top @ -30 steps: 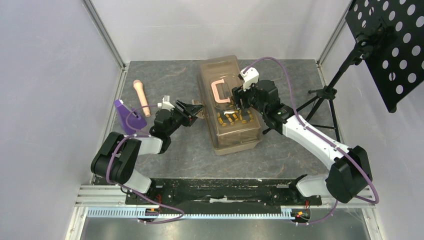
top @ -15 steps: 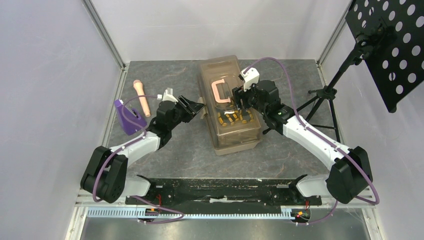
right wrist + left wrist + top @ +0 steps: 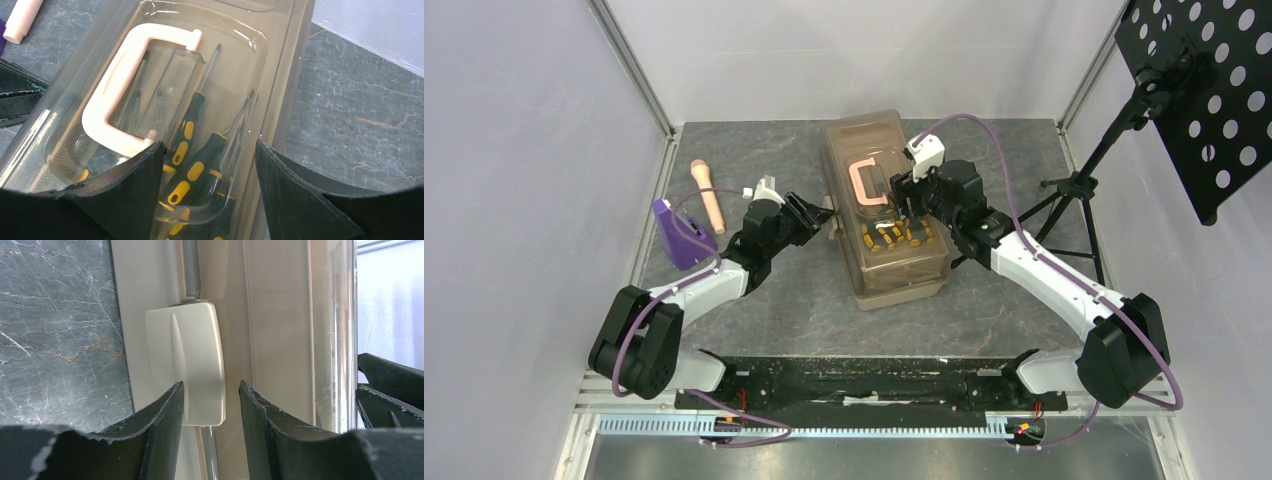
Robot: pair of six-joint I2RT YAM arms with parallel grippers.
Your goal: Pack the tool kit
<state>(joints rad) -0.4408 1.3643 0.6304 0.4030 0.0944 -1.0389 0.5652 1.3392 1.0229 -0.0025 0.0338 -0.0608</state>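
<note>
The toolbox (image 3: 882, 205) lies lengthwise on the middle of the grey marbled table (image 3: 764, 300), its tan see-through lid down over the contents. The pinkish handle (image 3: 867, 183) lies flat in a recess on top of the lid, toward the far half. In the right wrist view the handle (image 3: 115, 100) sits pale against the plastic, and under the lid beside it lie several screwdrivers (image 3: 192, 150) with black and yellow-orange grips, their shafts pointing toward the far end. From above, the same screwdrivers (image 3: 894, 235) show as orange patches just on the near side of the handle. On the box's left long side is a cream latch (image 3: 185, 367) hung on a metal pin. The left gripper (image 3: 829, 213) is at that side, its fingers parted only a little, with the lower part of the latch between them (image 3: 210, 390). Whether the pads press on the latch cannot be told, and it grips nothing clearly. The right gripper (image 3: 902, 200) hangs over the lid just right of the handle, its fingers spread wide (image 3: 210, 150) and holding nothing. Left of the box, well apart from it, lie a beige rod (image 3: 707, 195) and, nearer the table's left edge, a purple block (image 3: 679, 235). A black stand (image 3: 1084, 185) carrying a perforated panel (image 3: 1214, 90) is off the table's right side.
</note>
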